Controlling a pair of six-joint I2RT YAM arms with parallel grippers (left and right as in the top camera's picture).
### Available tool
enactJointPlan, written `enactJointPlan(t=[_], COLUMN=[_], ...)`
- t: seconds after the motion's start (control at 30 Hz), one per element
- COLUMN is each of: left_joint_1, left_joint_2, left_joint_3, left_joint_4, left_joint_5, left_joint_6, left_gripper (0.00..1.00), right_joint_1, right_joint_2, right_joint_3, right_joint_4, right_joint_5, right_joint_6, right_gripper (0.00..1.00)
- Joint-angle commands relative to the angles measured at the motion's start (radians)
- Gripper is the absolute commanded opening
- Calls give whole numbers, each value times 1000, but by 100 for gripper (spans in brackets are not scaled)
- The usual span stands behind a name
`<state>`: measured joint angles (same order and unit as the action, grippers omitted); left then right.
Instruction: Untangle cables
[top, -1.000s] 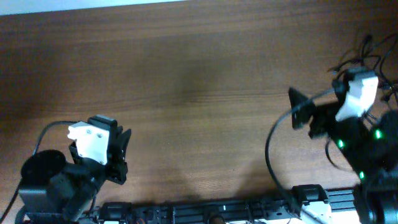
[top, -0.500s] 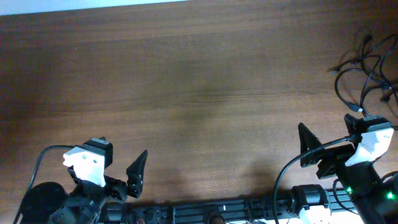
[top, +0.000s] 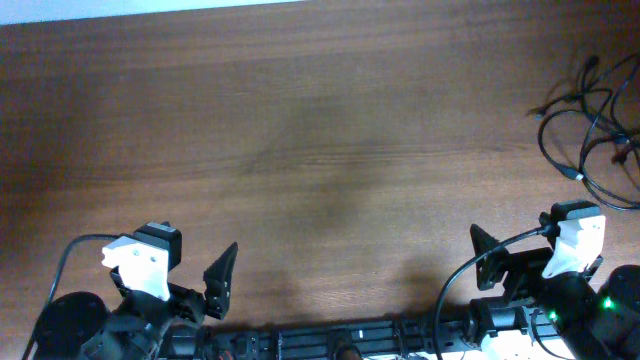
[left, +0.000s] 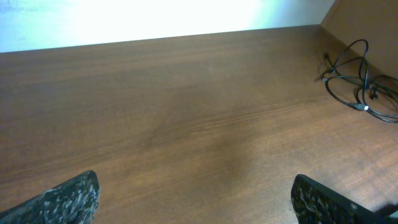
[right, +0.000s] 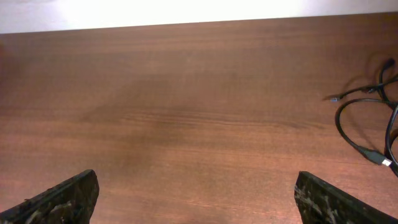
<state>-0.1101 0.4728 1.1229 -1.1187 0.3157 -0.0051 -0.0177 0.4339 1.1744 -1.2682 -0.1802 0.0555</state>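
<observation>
The cables (top: 577, 175) lie in a tangled bundle of thin black loops at the table's far right edge, one small pale plug pointing inward. The left wrist view shows the cables (left: 362, 107) at its upper right, and the right wrist view shows the cables (right: 359, 147) at its right edge. My left gripper (top: 185, 285) hovers at the front left, open and holding nothing, its fingers (left: 68, 199) wide apart over bare wood. Open and holding nothing too, my right gripper (top: 525, 262) sits at the front right, well short of the cables.
The brown wooden table (top: 320, 130) stretches between both arms. A black rail with the arm bases (top: 350, 335) runs along the front edge. Thick black arm cables (top: 440, 300) loop beside each base. A brown panel (left: 367, 18) rises behind the tangle.
The right arm pulled back from over the tangle to the front edge, uncovering the cables. The left gripper opened and drew back toward the front.
</observation>
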Motion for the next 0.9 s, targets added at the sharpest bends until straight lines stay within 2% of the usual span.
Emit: enactJointPlan(t=[0.0,0.2,0.4,0.57,0.67,0.77,0.87], left_joint_1=[-2,6,114,132,131,131,131], left_joint_2=[-8,-44,-276,-404,-439,-468,-468], left_joint_3=[-10,-13,-135,-282,-439,-649,-761], left_joint_4=[6,183,328,432,584,855,1055], left_joint_5=[-5,1,-10,-28,-28,-3,6], left_joint_6=[-14,-13,-8,17,37,35,36], left_gripper=[99,99,99,99,99,99,99], right_joint_1=[7,7,7,7,7,7,7], right_joint_2=[0,0,0,0,0,0,0], right_joint_3=[8,8,8,8,8,8,8], right_joint_4=[-2,-2,-2,-2,-2,-2,-2], right_joint_5=[12,12,12,12,12,12,12], right_joint_6=[1,1,1,1,1,1,1], right_gripper=[99,99,99,99,99,99,99])
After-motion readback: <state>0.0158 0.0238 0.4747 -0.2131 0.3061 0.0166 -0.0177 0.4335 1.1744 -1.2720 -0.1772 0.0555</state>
